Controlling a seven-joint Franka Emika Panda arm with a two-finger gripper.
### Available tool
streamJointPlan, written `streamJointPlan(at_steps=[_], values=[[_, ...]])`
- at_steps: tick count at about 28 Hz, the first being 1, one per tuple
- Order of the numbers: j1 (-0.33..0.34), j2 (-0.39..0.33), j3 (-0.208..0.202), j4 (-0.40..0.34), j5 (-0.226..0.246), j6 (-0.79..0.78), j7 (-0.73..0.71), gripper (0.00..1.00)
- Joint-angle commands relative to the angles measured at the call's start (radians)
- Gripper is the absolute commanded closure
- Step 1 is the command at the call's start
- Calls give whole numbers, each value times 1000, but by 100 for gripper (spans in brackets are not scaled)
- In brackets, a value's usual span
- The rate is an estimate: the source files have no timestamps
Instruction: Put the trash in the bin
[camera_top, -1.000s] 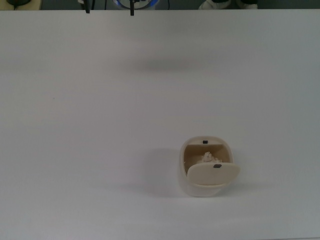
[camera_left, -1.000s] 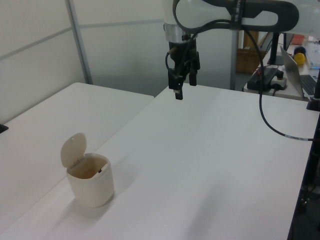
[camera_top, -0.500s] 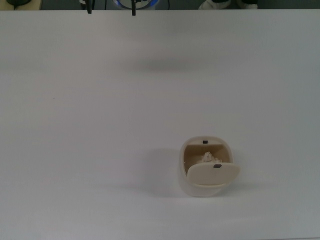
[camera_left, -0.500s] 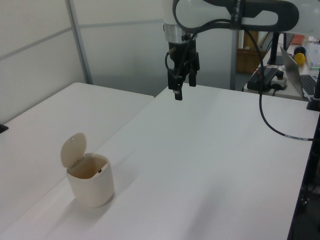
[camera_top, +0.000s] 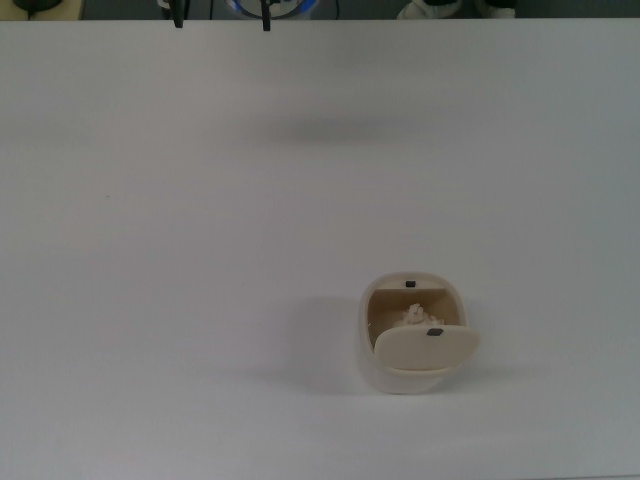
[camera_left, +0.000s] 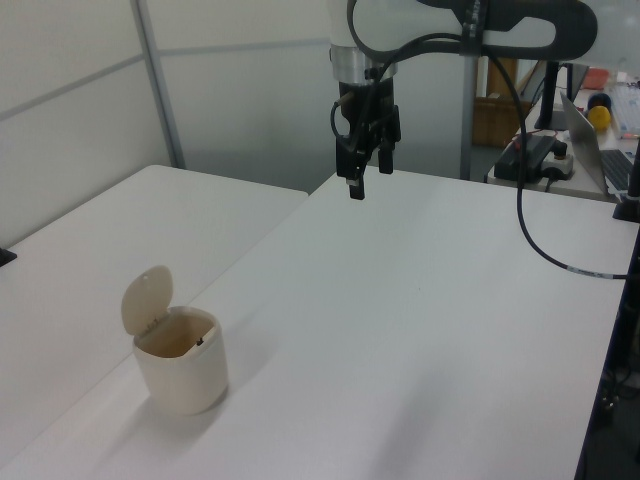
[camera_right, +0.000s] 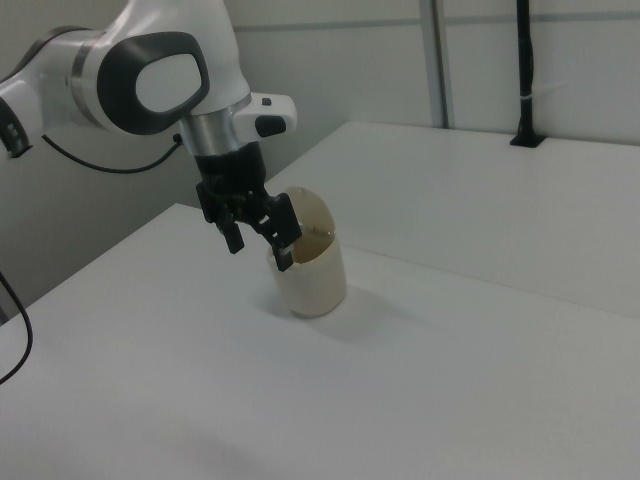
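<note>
The bin (camera_top: 372, 372) is a small cream tub standing on the white table, low and right of centre in the top view. Its oval lid (camera_top: 425, 347) is swung open. The trash (camera_top: 413, 316), a small off-white crumpled wad, lies inside the bin on its tan bottom. In the left view the bin (camera_left: 182, 375) stands near the table's front left, and the wad is hidden by the wall. My gripper (camera_left: 369, 178) hangs high over the table's far end, well away from the bin, open and empty. In the right view the gripper (camera_right: 258, 250) hangs in front of the bin (camera_right: 318, 285).
A second white table (camera_left: 90, 240) adjoins on the left view's left. A laptop (camera_left: 600, 150), cables and a yellow ball (camera_left: 598, 113) sit beyond the table at the left view's right. A black post (camera_right: 523, 70) stands at the back of the right view.
</note>
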Motion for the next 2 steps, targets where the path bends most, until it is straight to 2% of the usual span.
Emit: streamJointPlan(at_steps=[1, 2], values=[[27, -21, -25, -16, 16, -10, 12, 0], [27, -21, -25, -16, 16, -10, 12, 0]])
